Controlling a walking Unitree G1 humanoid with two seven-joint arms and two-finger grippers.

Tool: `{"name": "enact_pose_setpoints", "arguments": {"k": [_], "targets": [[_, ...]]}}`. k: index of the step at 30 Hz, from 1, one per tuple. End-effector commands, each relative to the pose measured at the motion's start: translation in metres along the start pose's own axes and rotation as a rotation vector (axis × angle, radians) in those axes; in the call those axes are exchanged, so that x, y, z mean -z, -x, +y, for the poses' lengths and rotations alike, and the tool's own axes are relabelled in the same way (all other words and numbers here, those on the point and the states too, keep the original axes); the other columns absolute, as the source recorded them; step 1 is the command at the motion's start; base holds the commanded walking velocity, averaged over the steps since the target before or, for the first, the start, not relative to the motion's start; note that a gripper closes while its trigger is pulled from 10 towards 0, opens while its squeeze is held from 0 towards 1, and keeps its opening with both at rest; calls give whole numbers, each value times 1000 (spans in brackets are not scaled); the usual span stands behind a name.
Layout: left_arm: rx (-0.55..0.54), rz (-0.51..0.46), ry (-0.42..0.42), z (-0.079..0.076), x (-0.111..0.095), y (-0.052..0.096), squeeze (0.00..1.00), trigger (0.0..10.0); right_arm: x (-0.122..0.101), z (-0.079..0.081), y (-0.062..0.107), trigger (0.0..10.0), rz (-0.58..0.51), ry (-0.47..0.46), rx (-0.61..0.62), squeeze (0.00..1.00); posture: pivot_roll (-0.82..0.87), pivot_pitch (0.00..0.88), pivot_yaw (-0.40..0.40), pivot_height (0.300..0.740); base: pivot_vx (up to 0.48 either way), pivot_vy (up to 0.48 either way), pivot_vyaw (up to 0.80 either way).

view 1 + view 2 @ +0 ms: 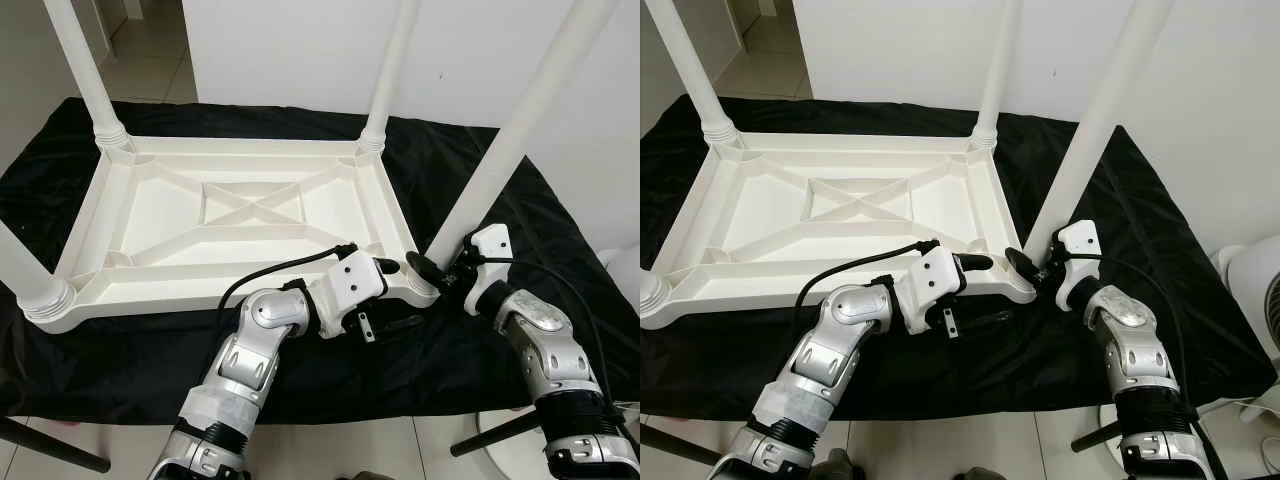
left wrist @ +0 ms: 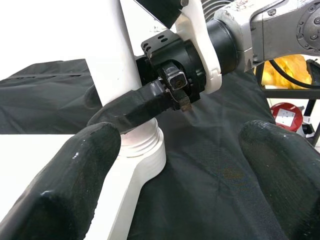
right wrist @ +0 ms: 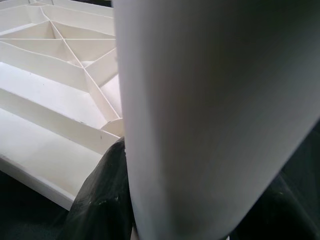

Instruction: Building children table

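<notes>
so, right hand (image 1: 432,268): clamped on near table leg (image 1: 490,170) at its base.
left hand (image 1: 395,297): wide, just beside.
risk: leg cross-threads if tilted.

Near-right leg (image 1: 520,130) top cut by frame; right gripper (image 1: 432,272) hides its base.

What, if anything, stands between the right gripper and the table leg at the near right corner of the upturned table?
Nothing visible does. The right gripper already closes around the table leg just above its socket on the upturned table; the left gripper hangs open beside that corner.
</notes>
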State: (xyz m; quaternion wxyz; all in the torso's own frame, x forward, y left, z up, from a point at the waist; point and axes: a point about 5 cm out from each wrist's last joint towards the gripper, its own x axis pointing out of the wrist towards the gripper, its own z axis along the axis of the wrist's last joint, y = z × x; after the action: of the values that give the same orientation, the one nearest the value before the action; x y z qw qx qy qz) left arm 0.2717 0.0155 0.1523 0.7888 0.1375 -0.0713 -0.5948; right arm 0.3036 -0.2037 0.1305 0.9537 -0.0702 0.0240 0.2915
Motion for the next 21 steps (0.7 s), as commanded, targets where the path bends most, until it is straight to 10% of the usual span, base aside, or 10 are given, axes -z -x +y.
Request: {"name": "enact_pose_setpoints", "arguments": {"k": [1, 2, 21], "targets": [[-162, 0, -7, 8, -1, -2, 0, 10000, 16, 6, 4, 2078, 65, -28, -34, 0, 22, 0, -71, 740, 0, 0, 0], [-162, -1, -7, 8, -1, -2, 0, 10000, 16, 6, 4, 10000, 60, -34, -28, 0, 19, 0, -71, 740, 0, 0, 0], [-151, 1, 3, 1, 1, -1, 0, 10000, 11, -1, -2, 10000, 86, -155, 465, 0, 14, 0, -83, 740, 0, 0, 0]]}}
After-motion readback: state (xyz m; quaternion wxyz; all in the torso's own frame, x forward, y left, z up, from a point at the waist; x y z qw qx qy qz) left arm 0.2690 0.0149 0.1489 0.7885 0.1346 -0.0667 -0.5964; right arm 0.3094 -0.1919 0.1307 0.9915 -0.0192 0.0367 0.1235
